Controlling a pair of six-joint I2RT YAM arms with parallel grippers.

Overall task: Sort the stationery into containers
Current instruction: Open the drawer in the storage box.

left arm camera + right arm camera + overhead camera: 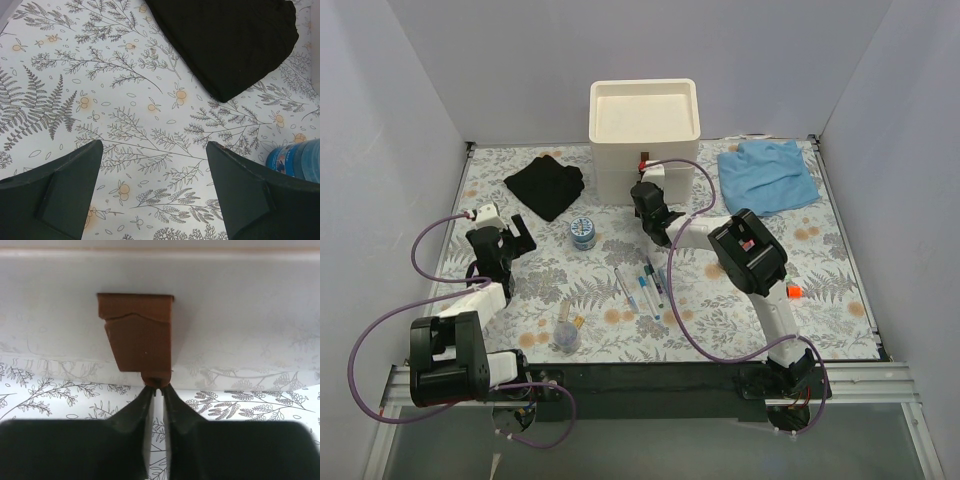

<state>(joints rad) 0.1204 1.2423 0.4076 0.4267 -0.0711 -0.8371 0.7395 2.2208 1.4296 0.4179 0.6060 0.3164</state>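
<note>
The cream-white plastic organiser of stacked drawers with a shallow tray top [615,165] stands at the far middle of the fern-patterned worktop [840,270]. A small brown handle [137,332] hangs on its front. The right gripper [156,388] is right up against the organiser's front face. Its jaws are drawn narrow and its fingertips pinch the lower tip of that handle.

The stationery lies in front of the organiser, towards the arm bases:
- A cluster of slim pens in blue, white and green [645,285] lies straight in front of it, well apart.
- A small blue round tub [583,233] stands nearer, in front and to its left.
- A clear tube [565,335] sits further out to the front left; its cap colour is too small to tell.
- An orange-tipped piece [792,290] lies to the front right, partly hidden by the right arm.

A folded black cloth [545,185] lies just left of the organiser and a crumpled blue cloth [770,172] just right of it.

The left gripper [155,200] hovers front left of the organiser over bare worktop. Its jaws are spread wide and hold nothing, with the tub just beside one finger.
</note>
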